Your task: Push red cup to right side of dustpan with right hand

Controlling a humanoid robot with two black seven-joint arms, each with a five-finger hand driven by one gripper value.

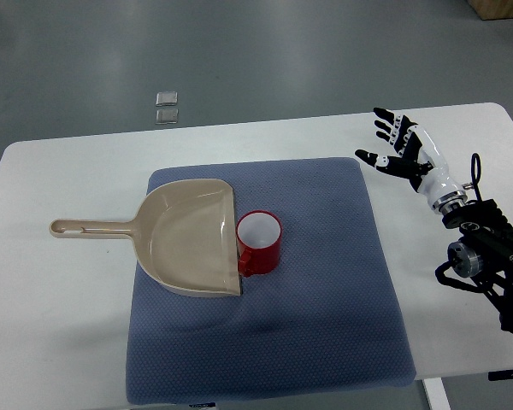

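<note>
A red cup (259, 242) with a white inside stands upright on the blue mat, its handle toward the near side. It touches the open right edge of the beige dustpan (188, 237), whose handle points left. My right hand (395, 145) hovers over the white table at the far right, well apart from the cup, its fingers spread and holding nothing. Its arm comes in from the right edge. The left arm does not show.
The blue mat (325, 325) covers the middle of the white table (60, 299). Two small grey squares (167, 107) lie on the floor beyond the table's far edge.
</note>
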